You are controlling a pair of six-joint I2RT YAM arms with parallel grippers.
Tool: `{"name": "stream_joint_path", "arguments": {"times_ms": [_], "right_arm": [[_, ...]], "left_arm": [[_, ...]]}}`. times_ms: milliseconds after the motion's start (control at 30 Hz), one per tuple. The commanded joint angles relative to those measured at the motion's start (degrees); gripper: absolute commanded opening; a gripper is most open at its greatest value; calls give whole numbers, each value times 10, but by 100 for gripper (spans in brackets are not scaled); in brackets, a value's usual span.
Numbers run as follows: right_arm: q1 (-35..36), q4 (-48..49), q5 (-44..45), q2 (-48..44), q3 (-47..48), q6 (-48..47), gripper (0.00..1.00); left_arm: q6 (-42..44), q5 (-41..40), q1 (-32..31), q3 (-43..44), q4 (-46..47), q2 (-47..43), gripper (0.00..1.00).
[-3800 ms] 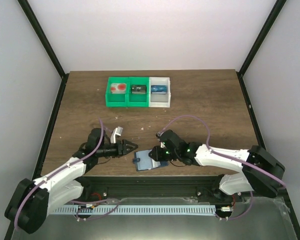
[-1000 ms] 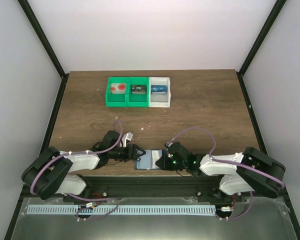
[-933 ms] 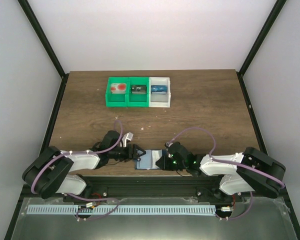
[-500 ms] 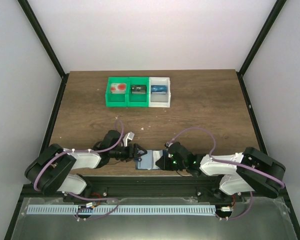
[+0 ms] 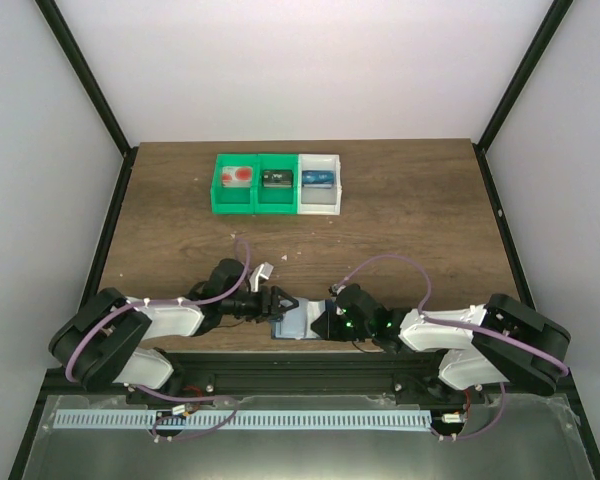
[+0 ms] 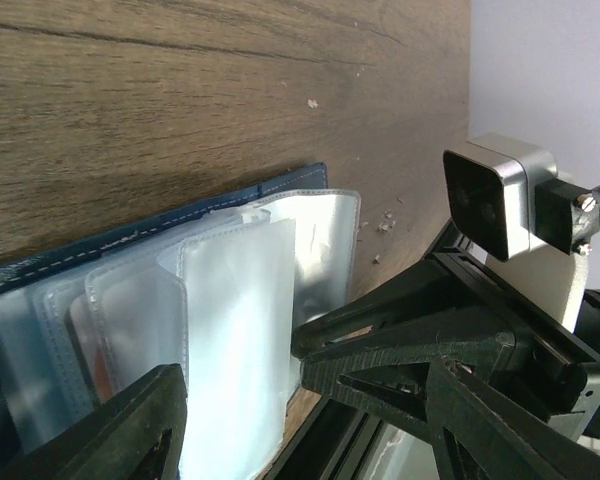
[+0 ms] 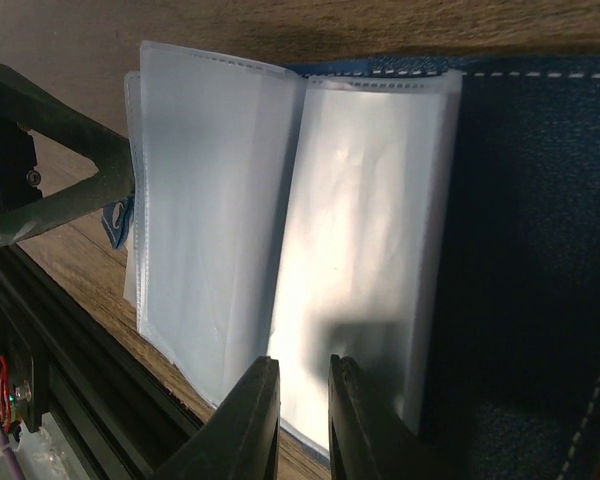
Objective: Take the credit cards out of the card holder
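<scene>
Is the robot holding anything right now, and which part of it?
The right tool is nearly shut over a clear sleeve in the open card holder, with nothing seen between its tips. The left tool is open, holding nothing.

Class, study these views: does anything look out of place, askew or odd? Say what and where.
The card holder lies open at the very near edge of the table, its clear sleeves fanned up loosely. Small pale crumbs dot the wood beside it. Nothing looks damaged.

One card holder [image 5: 293, 325], two arms [image 5: 160, 322], three bin compartments [image 5: 236, 207] — two green, one white.
</scene>
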Motion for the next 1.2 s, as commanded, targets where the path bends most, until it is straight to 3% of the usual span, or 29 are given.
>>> {"name": "stream_joint_path", "arguments": {"times_ms": [0, 833, 1167], "right_arm": [[6, 11, 3, 2, -3, -3, 16], [6, 20, 6, -10, -16, -6, 16], [6, 29, 10, -2, -19, -4, 16]], "left_arm": [[-6, 9, -9, 12, 24, 7, 67], [55, -54, -13, 37, -99, -21, 69], [-17, -11, -22, 1, 35, 19, 69]]}}
